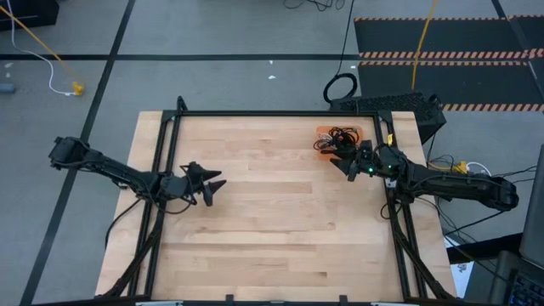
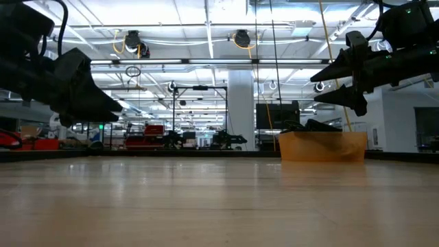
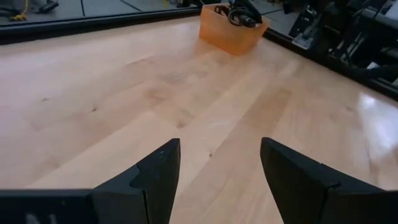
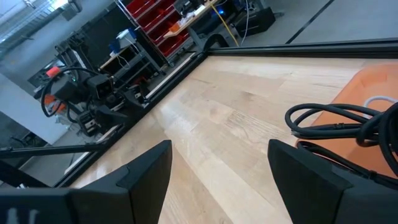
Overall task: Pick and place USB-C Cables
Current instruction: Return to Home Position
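Lying in bin point(image 1: 322, 133), USB-C Cables point(image 1: 342, 136), beside right end effector point(image 4: 219, 148)

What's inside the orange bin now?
Tangled black USB-C cables, heaped above the orange bin rim, count unclear; its floor under them is covered. Right hand hovers open near it, left hand open far off.

The wooden table point(image 1: 255, 221) looks smooth and faintly glossy, the orange bin point(image 3: 230, 37) translucent plastic, the cables point(image 3: 241, 15) matt.
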Action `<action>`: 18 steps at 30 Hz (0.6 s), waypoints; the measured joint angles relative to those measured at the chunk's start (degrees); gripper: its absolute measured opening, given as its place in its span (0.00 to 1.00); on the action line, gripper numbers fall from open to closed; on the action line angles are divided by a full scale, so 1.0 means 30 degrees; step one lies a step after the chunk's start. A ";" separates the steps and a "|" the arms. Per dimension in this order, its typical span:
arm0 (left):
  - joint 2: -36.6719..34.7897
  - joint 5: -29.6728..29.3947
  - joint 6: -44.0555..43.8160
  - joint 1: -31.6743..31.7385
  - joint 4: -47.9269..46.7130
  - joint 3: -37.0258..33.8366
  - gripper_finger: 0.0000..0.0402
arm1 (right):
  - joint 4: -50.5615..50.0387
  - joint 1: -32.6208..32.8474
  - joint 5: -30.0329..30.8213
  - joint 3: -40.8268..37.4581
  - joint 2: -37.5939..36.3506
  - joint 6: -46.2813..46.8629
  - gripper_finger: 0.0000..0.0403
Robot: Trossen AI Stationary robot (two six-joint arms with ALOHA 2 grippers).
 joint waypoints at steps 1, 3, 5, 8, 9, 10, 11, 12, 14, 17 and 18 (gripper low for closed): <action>0.0000 -0.0007 0.0114 -0.0007 -0.0078 0.0000 0.56 | 0.0006 0.0000 0.0000 0.0000 0.0000 0.0000 0.64; 0.0000 -0.0007 0.0424 -0.0004 -0.0159 0.0000 0.56 | 0.0006 0.0000 0.0000 0.0000 0.0000 0.0000 0.64; 0.0000 -0.0007 0.0502 -0.0007 -0.0147 0.0000 0.56 | 0.0007 0.0000 0.0004 0.0000 0.0000 0.0000 0.64; 0.0000 -0.0007 0.0154 -0.0007 -0.0141 0.0000 0.56 | 0.0002 0.0000 0.0001 -0.0001 -0.0142 0.0000 0.64; 0.0000 -0.0007 0.0101 -0.0007 -0.0143 0.0000 0.56 | 0.0104 0.0000 0.0007 -0.0059 -0.0266 0.0000 0.64; 0.0000 -0.0007 0.0077 -0.0007 -0.0141 0.0000 0.56 | 0.0429 0.0000 0.0000 -0.0247 -0.0418 0.0000 0.64; 0.0000 -0.0007 0.0109 -0.0007 -0.0142 0.0000 0.56 | 0.0708 0.0000 0.0000 -0.0526 -0.0594 0.0000 0.64; 0.0000 -0.0007 0.0170 -0.0007 -0.0141 0.0000 0.56 | 0.1206 0.0000 0.0007 -0.0927 -0.0780 -0.0001 0.64; -0.0006 -0.0020 0.0370 -0.0007 -0.0141 0.0000 0.56 | 0.2449 -0.0005 0.0002 -0.1839 -0.1146 0.0000 0.64; -0.0003 -0.0018 0.0383 -0.0006 -0.0137 0.0007 0.56 | 0.2464 -0.0004 -0.0025 -0.2186 -0.1693 0.0006 0.64; 0.0000 -0.0017 0.0386 -0.0005 -0.0131 0.0010 0.56 | 0.2051 -0.0001 0.0057 -0.2188 -0.1707 -0.0009 0.64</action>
